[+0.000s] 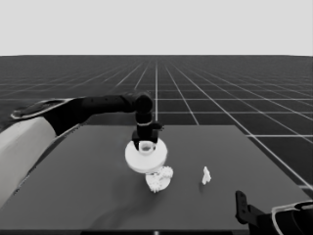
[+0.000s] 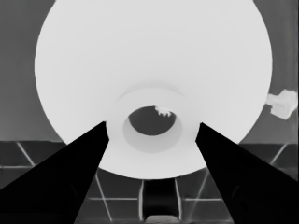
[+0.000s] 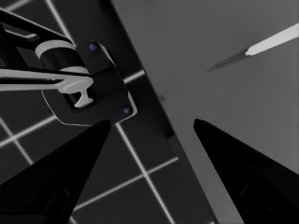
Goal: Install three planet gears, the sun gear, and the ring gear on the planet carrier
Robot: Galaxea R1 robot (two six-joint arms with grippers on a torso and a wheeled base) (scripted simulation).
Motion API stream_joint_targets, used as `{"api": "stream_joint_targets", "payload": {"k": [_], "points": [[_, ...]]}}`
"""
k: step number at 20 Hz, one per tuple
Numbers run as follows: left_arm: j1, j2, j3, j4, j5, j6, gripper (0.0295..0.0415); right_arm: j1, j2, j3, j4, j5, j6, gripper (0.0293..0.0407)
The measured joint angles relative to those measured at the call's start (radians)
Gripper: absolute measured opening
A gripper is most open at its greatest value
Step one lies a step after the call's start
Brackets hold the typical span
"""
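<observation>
Dark table (image 1: 88,196) fills the lower half of the head view, with a grid floor behind it and a pale band on top. Nearest, in the lower right corner, the right gripper (image 1: 240,205) waits off the table's front edge. In its own wrist view its two fingers (image 3: 60,172) stand wide apart with nothing between them, over the table's corner and the floor.

A little farther in, right of the middle, a thin white piece (image 1: 206,175) stands alone on the table. To its left sit small toothed gears (image 1: 160,178) bunched together on the smaller round part (image 1: 152,184), which is mostly hidden. I cannot count the gears.

Just above and behind them in the picture is the larger round part (image 1: 145,155), the big white disc with a raised hub. It is tilted and overlaps the gears. Whether it touches them I cannot tell. The left gripper (image 1: 146,143) comes from the left edge and points down onto it. In the left wrist view the fingers (image 2: 74,168) sit against both sides of the hub, clamped on it. Through the hub's hole a bit of gear teeth (image 2: 163,111) shows.
</observation>
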Motion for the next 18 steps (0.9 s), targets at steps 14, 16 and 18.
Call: {"api": "stream_joint_targets", "payload": {"k": [14, 16, 18], "points": [[0.309, 0.179, -0.211, 0.302, -0.067, 0.036, 0.0348, 0.0, 0.0, 0.0, 0.0, 0.0, 0.0, 0.0385], [0.312, 0.18, -0.215, 0.306, -0.069, 0.038, 0.0348, 0.0, 0.0, 0.0, 0.0, 0.0, 0.0, 0.0385], [0.313, 0.181, -0.216, 0.307, -0.069, 0.042, 0.0348, 0.0, 0.0, 0.0, 0.0, 0.0, 0.0, 0.0385]]}}
